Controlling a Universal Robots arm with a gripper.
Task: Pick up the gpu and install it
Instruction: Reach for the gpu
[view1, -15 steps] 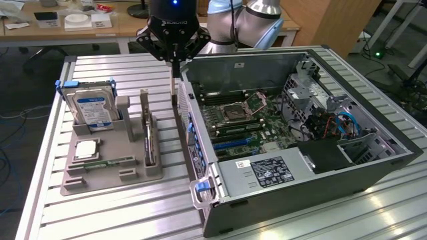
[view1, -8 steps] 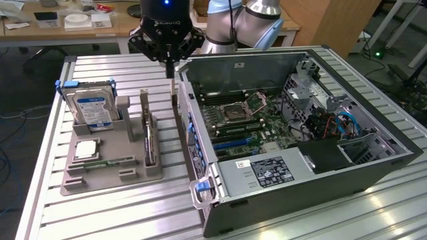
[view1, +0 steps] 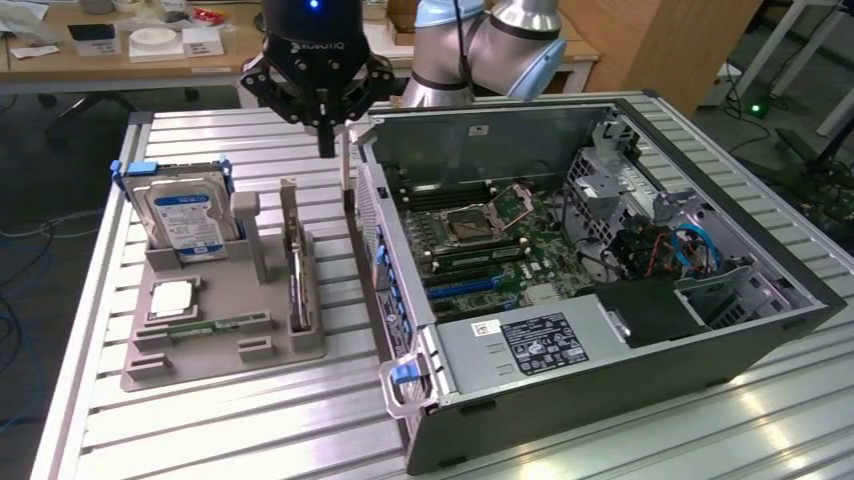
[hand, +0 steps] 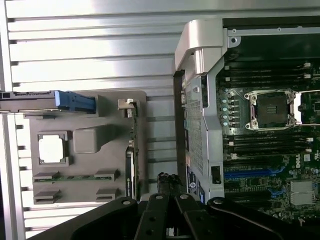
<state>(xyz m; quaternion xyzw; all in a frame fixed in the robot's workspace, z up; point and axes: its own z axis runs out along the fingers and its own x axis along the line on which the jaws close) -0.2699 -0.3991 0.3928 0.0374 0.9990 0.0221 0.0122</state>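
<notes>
Ribbed silver slats of the bench (view1: 267, 430) fill the lower frame and run up to the top, where a wooden desk (view1: 80, 60) strewn with papers and small boxes stands at upper left and cables trail over the floor at far right. On the left of the bench a grey tray (view1: 200, 370) holds an upright hard drive (view1: 187, 220) with a blue label, a square processor (view1: 174, 298), a green memory stick (view1: 214, 327) standing on edge, and the gpu (view1: 296, 285) standing on edge in the slot along its right side. An open computer case (view1: 667, 370) fills the right half, its motherboard (view1: 481, 240) exposed. The black gripper (view1: 327, 145) hangs at upper centre, fingers pressed together, over the strip between tray and case. The gpu sits below and slightly left of it, apart from the fingertips.
</notes>
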